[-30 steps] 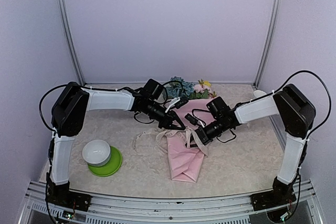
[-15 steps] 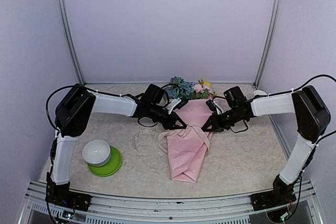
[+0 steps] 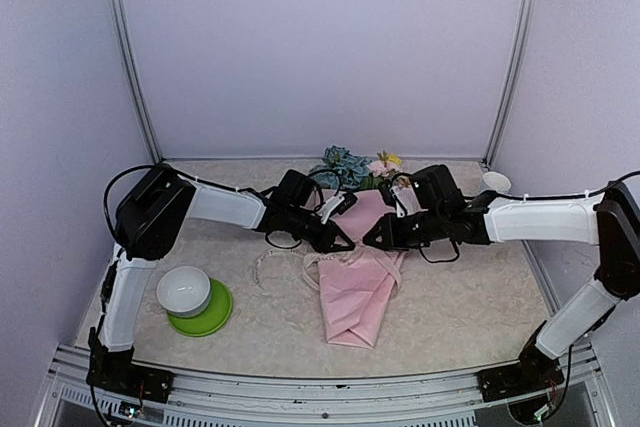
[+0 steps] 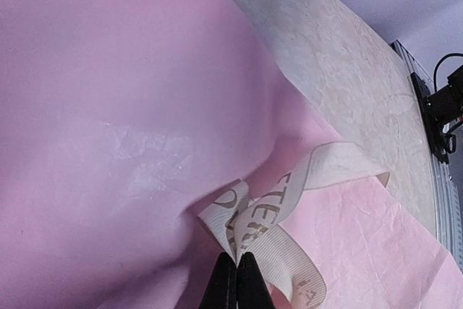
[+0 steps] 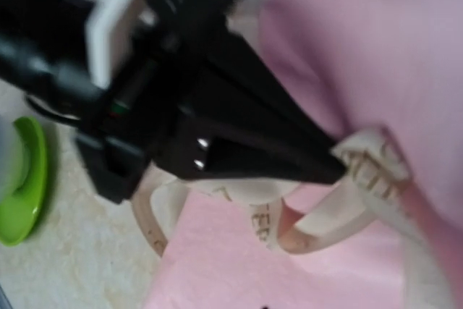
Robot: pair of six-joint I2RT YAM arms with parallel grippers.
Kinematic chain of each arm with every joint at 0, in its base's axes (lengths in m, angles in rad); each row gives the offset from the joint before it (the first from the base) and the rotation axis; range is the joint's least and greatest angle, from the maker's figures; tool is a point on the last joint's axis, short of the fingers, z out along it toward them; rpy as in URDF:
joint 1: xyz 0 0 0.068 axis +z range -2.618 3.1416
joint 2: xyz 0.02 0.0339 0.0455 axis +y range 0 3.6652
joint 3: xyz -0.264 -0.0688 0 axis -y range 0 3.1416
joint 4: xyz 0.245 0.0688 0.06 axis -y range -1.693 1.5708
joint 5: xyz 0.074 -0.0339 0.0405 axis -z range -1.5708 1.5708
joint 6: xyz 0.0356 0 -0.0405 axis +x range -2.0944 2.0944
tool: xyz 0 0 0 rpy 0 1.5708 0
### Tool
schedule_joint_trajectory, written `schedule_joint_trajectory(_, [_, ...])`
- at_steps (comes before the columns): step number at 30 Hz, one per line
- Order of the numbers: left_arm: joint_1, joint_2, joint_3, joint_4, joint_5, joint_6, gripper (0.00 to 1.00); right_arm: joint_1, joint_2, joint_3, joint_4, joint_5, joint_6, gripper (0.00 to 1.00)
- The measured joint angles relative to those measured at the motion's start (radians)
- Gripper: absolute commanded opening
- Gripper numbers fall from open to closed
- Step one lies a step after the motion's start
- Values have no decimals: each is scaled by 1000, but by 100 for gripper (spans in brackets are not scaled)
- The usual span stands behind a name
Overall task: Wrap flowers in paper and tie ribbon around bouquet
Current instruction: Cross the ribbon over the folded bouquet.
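Observation:
The bouquet lies on the table as a pink paper cone, narrow end towards me. Its flowers, blue, pink and yellow, show at the far end. The cream lettered ribbon lies across the cone's middle, and a loop of the ribbon trails onto the table. My left gripper is shut on a fold of it; its black fingers fill the right wrist view. My right gripper hovers over the cone, close beside the left one. Its own jaws are hidden.
A white bowl sits on a green plate at the near left. A small white cup stands at the far right by the frame post. Lilac walls close in the back and sides.
The right arm has lifted and shifted slightly towards the flowers, keeping its gripper beside the left one. The left gripper has shifted slightly right, still holding the ribbon.

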Motion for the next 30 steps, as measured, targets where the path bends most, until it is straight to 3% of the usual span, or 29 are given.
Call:
schedule_joint_trajectory(9, [5,2,-16,36,15,-24,0,143,182,52,29,132,78,41])
schedule_joint_trajectory(15, [5,2,-24,43,17,-26,0,149,286,138,13,207,41,46])
schedule_joint_trajectory(21, [11,2,-26,43,15,-35,0,157,339,187,-31,285,24,44])
schedule_joint_trajectory(24, [13,2,-28,44,16,-36,0,163,362,202,-51,319,23,39])
schedule_joint_trajectory(30, [13,2,-28,47,17,-36,0,171,370,205,-73,347,3,7])
